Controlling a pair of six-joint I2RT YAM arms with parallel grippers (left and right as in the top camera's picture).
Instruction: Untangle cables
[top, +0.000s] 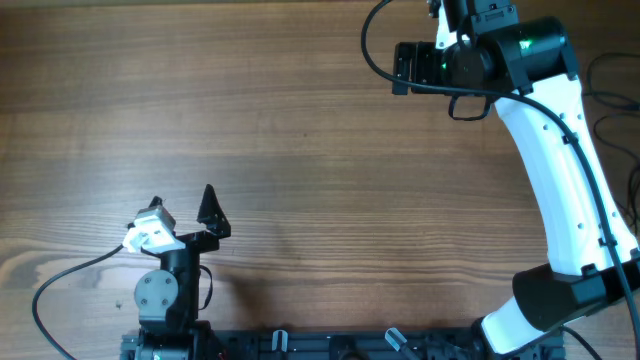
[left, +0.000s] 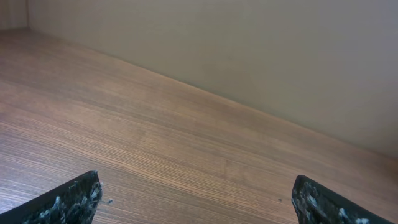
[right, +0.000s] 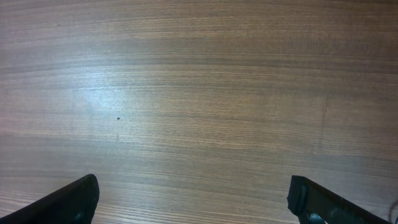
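Left gripper (left: 196, 199) and right gripper (right: 193, 196) wide, empty; cables at the table's right edge, so reach them first, then pinch separate strands.

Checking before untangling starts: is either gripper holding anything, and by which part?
Nothing is held. The left gripper and the right gripper both stand open, with only the wooden table showing between their fingers.
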